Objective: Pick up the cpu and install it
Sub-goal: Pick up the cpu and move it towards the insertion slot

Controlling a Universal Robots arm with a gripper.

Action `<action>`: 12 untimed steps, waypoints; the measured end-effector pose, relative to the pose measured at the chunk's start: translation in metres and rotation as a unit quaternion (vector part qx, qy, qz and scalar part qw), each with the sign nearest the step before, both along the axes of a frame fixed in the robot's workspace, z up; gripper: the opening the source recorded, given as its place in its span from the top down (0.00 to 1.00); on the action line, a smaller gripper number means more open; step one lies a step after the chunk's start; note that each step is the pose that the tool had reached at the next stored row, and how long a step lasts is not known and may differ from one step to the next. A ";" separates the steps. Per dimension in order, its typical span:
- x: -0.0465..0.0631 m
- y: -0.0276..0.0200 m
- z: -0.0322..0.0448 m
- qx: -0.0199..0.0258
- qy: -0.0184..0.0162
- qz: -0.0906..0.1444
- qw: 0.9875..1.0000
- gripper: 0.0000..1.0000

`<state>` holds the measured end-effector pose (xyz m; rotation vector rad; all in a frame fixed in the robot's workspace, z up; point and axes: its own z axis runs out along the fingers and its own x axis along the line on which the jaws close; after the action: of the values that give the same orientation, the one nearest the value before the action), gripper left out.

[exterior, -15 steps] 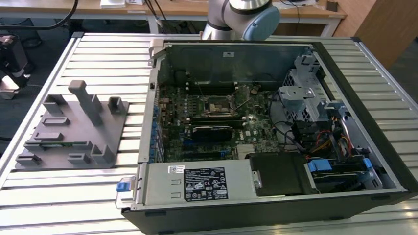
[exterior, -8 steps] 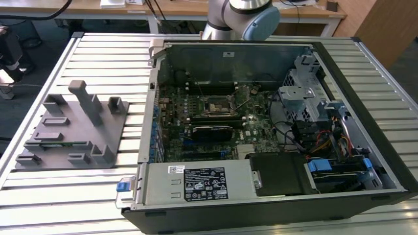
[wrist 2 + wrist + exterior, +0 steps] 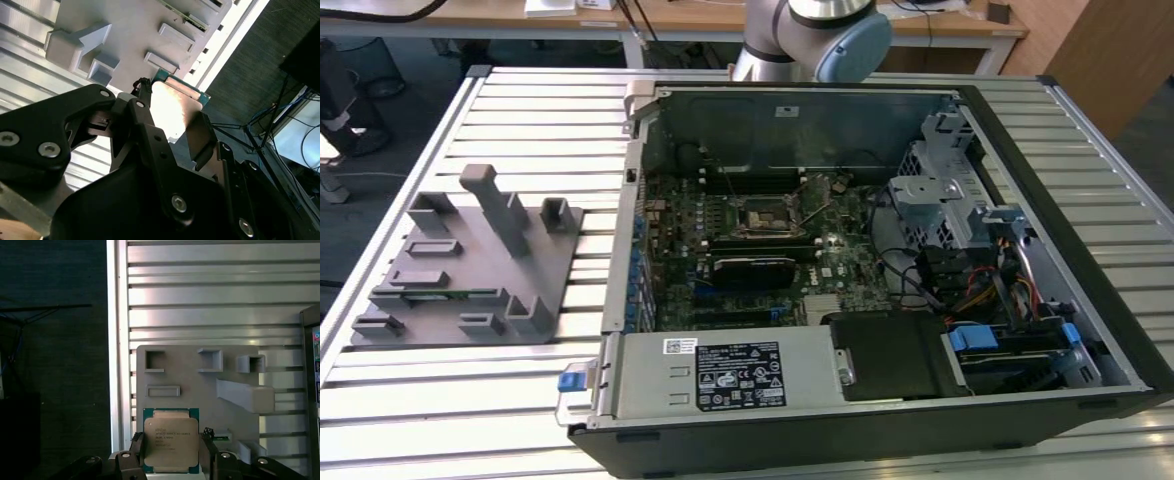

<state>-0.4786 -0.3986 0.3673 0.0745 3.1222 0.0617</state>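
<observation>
Gripper (image 3: 172,458) apparently clamps the cpu (image 3: 171,437) by its two opposite edges.

The end effector (image 3: 174,102) partly hides the cpu (image 3: 167,114) in the second wrist view.

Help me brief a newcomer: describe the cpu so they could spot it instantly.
In the first wrist view, find the ribbed metal table and the grey plastic fixture tray lying on it. In front of the tray, the black gripper clamps the cpu, a flat square chip. Its silvery metal top and green rim set it apart from the all-grey tray behind.
</observation>
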 end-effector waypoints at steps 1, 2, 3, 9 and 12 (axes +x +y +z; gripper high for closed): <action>0.000 0.0000 0.0013 0.000 0.000 0.000 1.000 0.47; 0.000 0.0000 0.0024 0.000 -0.001 0.000 1.000 0.47; 0.000 0.0000 0.0034 0.000 -0.001 0.000 1.000 0.47; 0.000 0.0000 0.0085 0.000 -0.002 0.000 1.000 0.47; 0.000 0.0000 0.0125 0.000 -0.002 0.000 1.000 0.47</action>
<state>-0.4788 -0.3985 0.3799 0.0742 3.1177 0.0617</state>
